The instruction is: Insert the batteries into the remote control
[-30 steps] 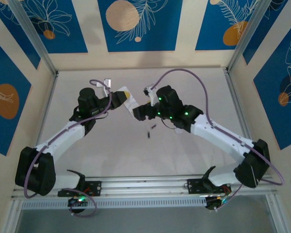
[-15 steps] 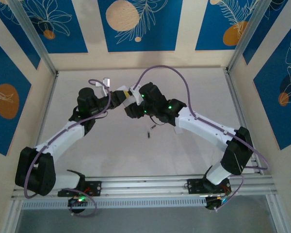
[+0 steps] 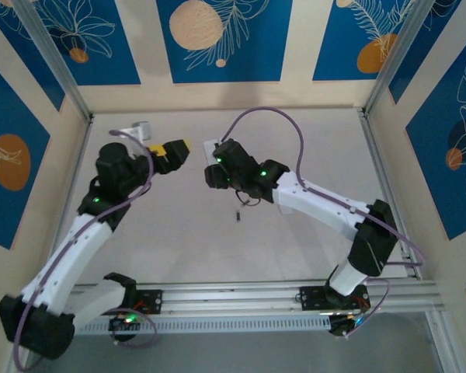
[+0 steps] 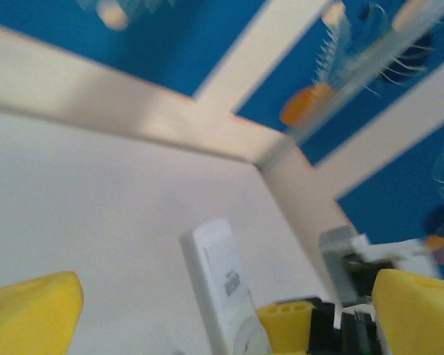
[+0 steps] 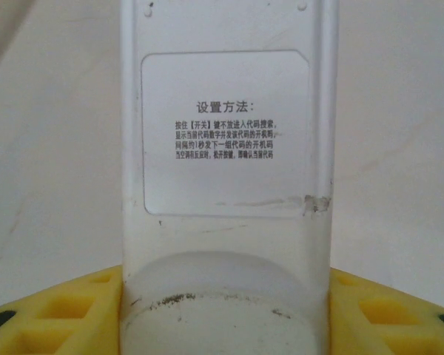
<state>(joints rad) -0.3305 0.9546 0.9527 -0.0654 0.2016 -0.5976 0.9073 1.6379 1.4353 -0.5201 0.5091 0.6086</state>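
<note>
White plastic remote control (image 5: 226,170) is sitting clamped between the yellow pads (image 5: 66,318) of the right gripper (image 5: 226,325), with its back side facing the wrist camera. Its label is showing Chinese print headed "设置方法:", with smaller lines below. The left gripper (image 3: 175,148) is standing spread and empty, at 9 o'clock from the remote. One dark battery (image 3: 238,212) is lying on the table (image 3: 179,233), at 5 o'clock from the remote.

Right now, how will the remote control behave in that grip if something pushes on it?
Probably stiff: the remote control is a straight, hard white shell. Its smooth, glossy back may slip between the yellow pads of the right pincer. Held at one end, it could pivot if pressed.
</note>
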